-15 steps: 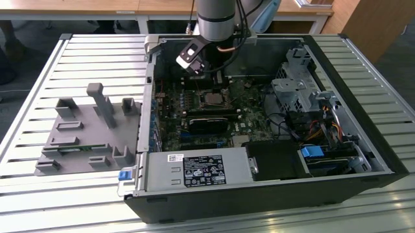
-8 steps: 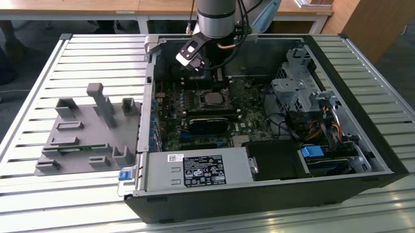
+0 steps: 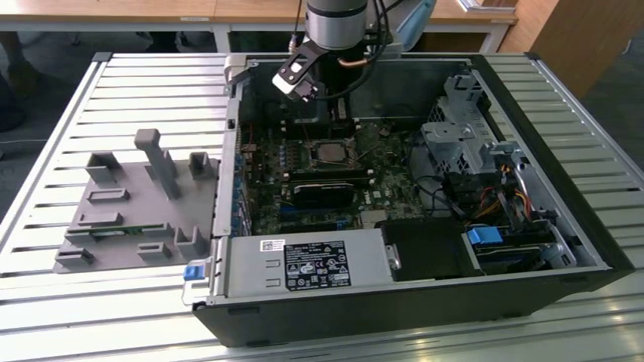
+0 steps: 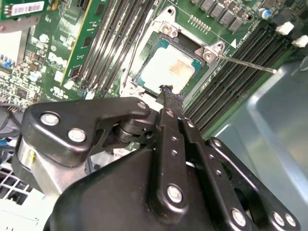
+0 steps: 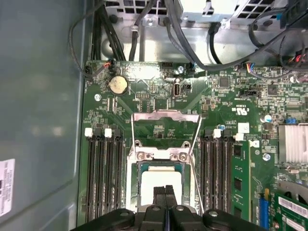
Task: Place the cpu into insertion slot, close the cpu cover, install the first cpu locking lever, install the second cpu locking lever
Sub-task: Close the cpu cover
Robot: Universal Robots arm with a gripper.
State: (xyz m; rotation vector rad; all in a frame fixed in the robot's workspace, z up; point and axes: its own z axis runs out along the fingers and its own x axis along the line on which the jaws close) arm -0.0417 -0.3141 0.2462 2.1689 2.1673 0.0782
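Note:
The cpu (image 5: 155, 182) lies flat in the insertion slot (image 5: 136, 166), its pale metal top (image 4: 171, 70) facing up. The cpu cover (image 5: 166, 116) is swung open, away from the slot, and green board shows through its window. One thin wire locking lever (image 5: 197, 154) runs beside the slot, and in the second wrist view a lever (image 4: 246, 64) sticks out sideways, unlatched. My gripper (image 5: 165, 190) hangs just above the cpu's near edge, shut with nothing between its fingers (image 4: 167, 90). In the exterior view the arm (image 3: 337, 23) reaches down into the case over the slot (image 3: 332, 154).
Black memory slots (image 5: 103, 178) flank the slot on both sides. A black graphics card (image 3: 324, 192) lies in front of the slot. A power supply (image 3: 302, 268), drive cage (image 3: 458, 143) and cables (image 5: 144, 29) crowd the case. A grey fixture (image 3: 131, 204) stands on the slatted table.

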